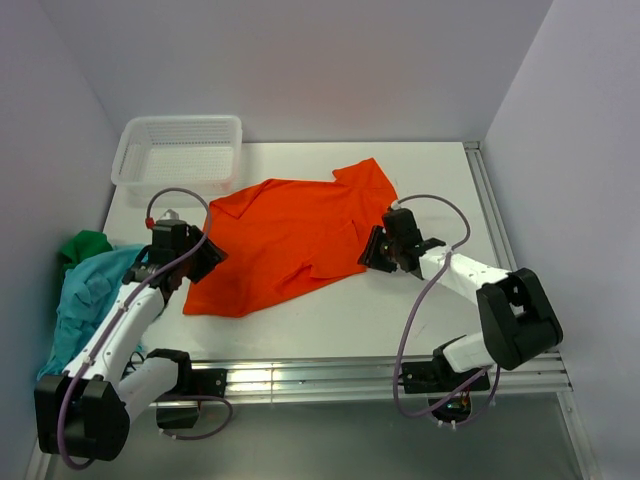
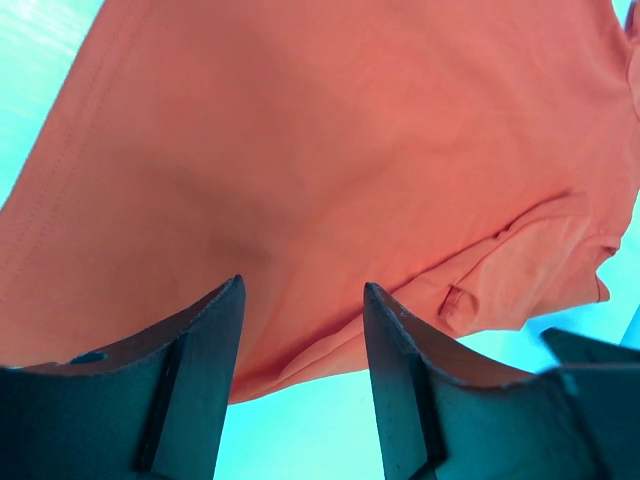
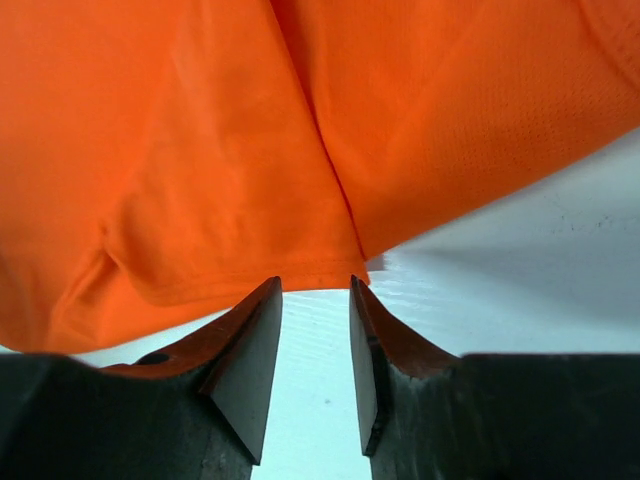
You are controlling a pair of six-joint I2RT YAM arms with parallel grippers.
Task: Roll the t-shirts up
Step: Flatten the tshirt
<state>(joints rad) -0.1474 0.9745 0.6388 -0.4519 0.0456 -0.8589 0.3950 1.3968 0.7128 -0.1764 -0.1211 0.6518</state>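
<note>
The bright orange t-shirt lies spread on the white table, slightly crumpled. It fills the left wrist view and the right wrist view. My left gripper is open and empty at the shirt's left edge; its fingers frame the hem. My right gripper is open and empty at the shirt's right edge, its fingertips just short of a sleeve hem. The teal-blue t-shirt and the dark green t-shirt lie bunched at the table's left edge.
A white plastic mesh basket stands at the back left of the table. Grey walls close in on both sides. An aluminium rail runs along the near edge.
</note>
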